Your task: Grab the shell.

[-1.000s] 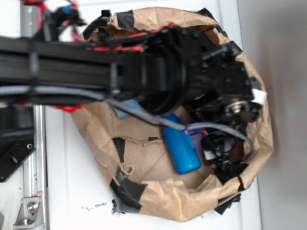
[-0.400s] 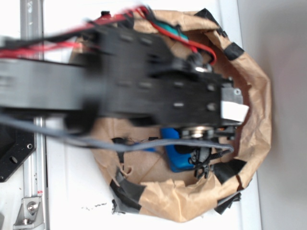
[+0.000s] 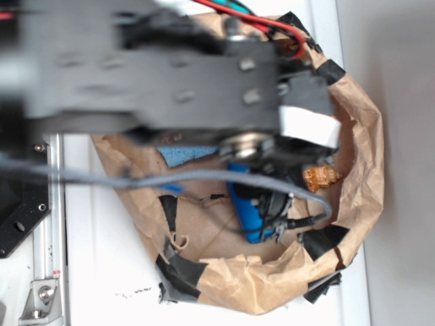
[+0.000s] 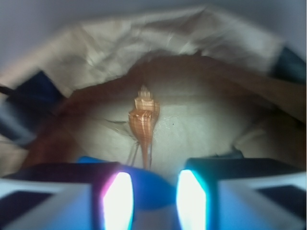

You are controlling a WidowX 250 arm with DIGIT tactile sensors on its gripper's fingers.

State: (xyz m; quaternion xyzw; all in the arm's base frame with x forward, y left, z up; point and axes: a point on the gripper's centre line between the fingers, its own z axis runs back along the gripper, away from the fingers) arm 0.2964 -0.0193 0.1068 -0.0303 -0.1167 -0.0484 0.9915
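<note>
Shell (image 4: 143, 116): lying on the paper bag's (image 3: 360, 197) floor, ahead of the fingers, untouched
Gripper (image 4: 149, 191): hanging with jaws apart, gripping nothing
Blue bottle (image 3: 243, 204): sitting right under the fingers
Risk: jaws closing on the bottle instead

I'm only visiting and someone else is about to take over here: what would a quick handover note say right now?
Gripper: open, holding nothing, hanging over the paper bag.
Shell: lying on the bag's floor, just ahead of the fingers, untouched. In the outside view it shows near the bag's right wall.
Blue bottle: beside it, mostly under the arm.
Done: approach only.
Left: lower, close on the shell, lift.
</note>
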